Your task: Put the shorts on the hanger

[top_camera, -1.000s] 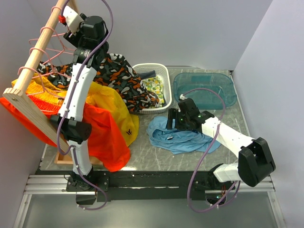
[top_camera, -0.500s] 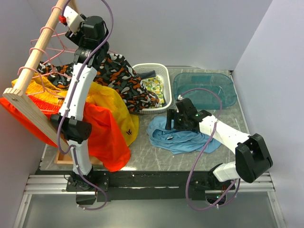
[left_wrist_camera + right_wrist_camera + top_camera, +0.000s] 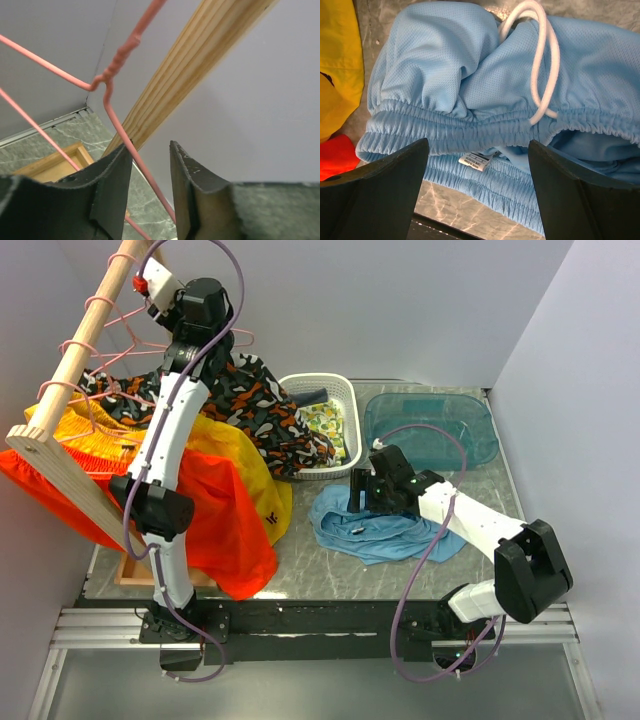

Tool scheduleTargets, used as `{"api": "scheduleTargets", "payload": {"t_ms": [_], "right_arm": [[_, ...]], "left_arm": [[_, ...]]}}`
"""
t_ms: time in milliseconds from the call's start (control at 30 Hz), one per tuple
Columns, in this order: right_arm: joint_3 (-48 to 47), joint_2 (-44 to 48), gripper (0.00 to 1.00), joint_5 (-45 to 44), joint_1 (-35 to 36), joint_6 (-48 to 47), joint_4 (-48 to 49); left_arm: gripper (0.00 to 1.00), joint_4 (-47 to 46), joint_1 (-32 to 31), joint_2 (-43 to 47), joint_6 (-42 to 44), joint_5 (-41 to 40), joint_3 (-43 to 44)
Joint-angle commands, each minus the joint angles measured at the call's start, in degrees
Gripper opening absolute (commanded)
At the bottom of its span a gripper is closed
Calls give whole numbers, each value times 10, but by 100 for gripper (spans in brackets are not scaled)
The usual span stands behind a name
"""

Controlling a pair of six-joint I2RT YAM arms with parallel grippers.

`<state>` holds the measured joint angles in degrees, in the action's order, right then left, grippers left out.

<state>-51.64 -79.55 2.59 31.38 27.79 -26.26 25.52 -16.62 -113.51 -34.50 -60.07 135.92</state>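
The light sky-blue shorts [image 3: 380,532] lie crumpled on the marble table right of centre. In the right wrist view their elastic waistband [image 3: 445,127] and white drawstring [image 3: 540,60] face the camera. My right gripper [image 3: 358,496] is open, its jaws wide apart just above the waistband [image 3: 478,144], touching nothing. My left gripper [image 3: 150,282] is raised high at the wooden rail. Its jaws stand narrowly apart with the pink wire hanger [image 3: 116,117] running slantwise between them, touching both fingers. The hanger's wire also shows beside the arm in the top view [image 3: 240,336].
The slanted wooden rail [image 3: 75,350] carries more pink hangers, yellow shorts [image 3: 245,465], an orange garment [image 3: 225,535] and black, orange and white patterned shorts [image 3: 250,400]. A white basket [image 3: 343,390] and a teal tray [image 3: 480,430] stand at the back.
My left gripper has shifted slightly right at the rail, and the pink hanger wire has swung out with it. My right gripper has stayed in place over the shorts' waistband.
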Motion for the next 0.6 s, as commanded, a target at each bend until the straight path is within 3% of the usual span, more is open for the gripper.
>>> {"api": "scheduleTargets", "payload": {"t_ms": [0,400,567], "right_arm": [[-23,-5,87,-9,5,-9,1],[-28,-14,87,-10,5,-9,4],[-29,-16,87,-10,5,-8,5]], "left_arm": [[37,-40,3,19,14,-3,-14],[13,-69,1,44,29,-3,-42],[8,-91,-4,57,36,-5,-58]]}}
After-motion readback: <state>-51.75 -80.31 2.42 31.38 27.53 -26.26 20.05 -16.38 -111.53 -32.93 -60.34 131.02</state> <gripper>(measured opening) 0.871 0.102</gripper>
